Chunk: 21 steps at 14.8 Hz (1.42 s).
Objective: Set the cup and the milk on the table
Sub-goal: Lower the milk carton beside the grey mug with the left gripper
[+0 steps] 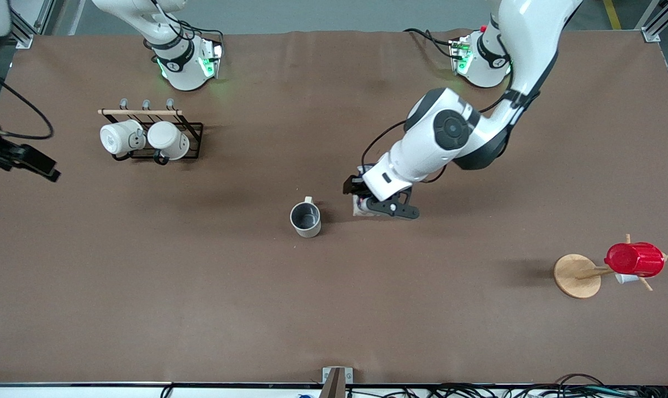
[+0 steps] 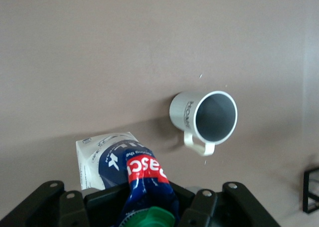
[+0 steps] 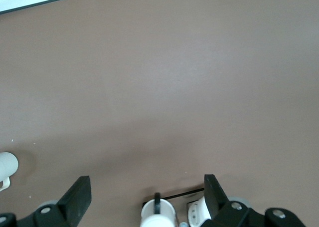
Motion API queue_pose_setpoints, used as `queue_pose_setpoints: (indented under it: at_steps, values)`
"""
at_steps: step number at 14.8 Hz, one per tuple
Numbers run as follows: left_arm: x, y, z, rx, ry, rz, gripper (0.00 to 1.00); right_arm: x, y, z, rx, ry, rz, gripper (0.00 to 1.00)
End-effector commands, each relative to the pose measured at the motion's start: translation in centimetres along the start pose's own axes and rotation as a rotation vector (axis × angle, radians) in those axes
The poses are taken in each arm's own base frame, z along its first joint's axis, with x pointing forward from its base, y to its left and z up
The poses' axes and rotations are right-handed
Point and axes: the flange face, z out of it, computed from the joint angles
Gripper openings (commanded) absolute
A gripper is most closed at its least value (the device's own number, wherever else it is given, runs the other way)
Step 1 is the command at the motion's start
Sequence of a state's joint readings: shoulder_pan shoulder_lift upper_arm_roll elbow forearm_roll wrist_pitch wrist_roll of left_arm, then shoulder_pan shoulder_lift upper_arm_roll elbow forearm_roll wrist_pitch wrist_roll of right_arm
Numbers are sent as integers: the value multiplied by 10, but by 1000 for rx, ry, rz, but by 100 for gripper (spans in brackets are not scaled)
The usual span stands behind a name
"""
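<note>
Now L jaws [image 1: 373, 207] grip boxy milk [image 2: 130, 168] beside round cup [image 1: 305, 219]; R jaws [image 3: 144, 197] open.

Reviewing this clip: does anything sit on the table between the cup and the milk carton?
Nothing. In the left wrist view, only bare brown table separates the cup from the milk, which the left pincer grips.

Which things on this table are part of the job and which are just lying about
Job:
- cup, upright on the table
- milk, in the left gripper beside the cup
- right gripper, open, moving high above the table

Lying about:
- two white mugs on the black rack
- red ribbed cup on the wooden stand
</note>
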State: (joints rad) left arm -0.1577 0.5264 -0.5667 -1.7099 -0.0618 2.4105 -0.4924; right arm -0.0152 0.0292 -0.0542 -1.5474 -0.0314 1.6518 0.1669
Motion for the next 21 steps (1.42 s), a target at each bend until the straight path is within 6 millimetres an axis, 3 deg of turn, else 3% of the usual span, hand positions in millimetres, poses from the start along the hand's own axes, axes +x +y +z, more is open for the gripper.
queue_pose_setpoints:
  at_steps: [1, 3, 8, 11, 15, 21]
  values:
    - [9, 3, 8, -4, 13, -21, 3, -7, 4, -43, 17, 11, -23, 100]
    - [5, 8, 16, -8, 15, -24, 3, -4, 5, -52, 6, -14, -25, 100]
    - [6, 30, 29, -26, 61, 0, 3, -4, 6, -46, 11, -31, -83, 100]
    - [5, 28, 46, -7, 50, 18, 3, -5, 1, -44, 11, -37, -89, 100]
    - [13, 27, 49, -19, 56, 11, 3, -5, 2, -43, 11, -42, -86, 100]
    - [8, 34, 62, -40, 62, 9, 5, -6, 1, -43, 11, -42, -88, 100]
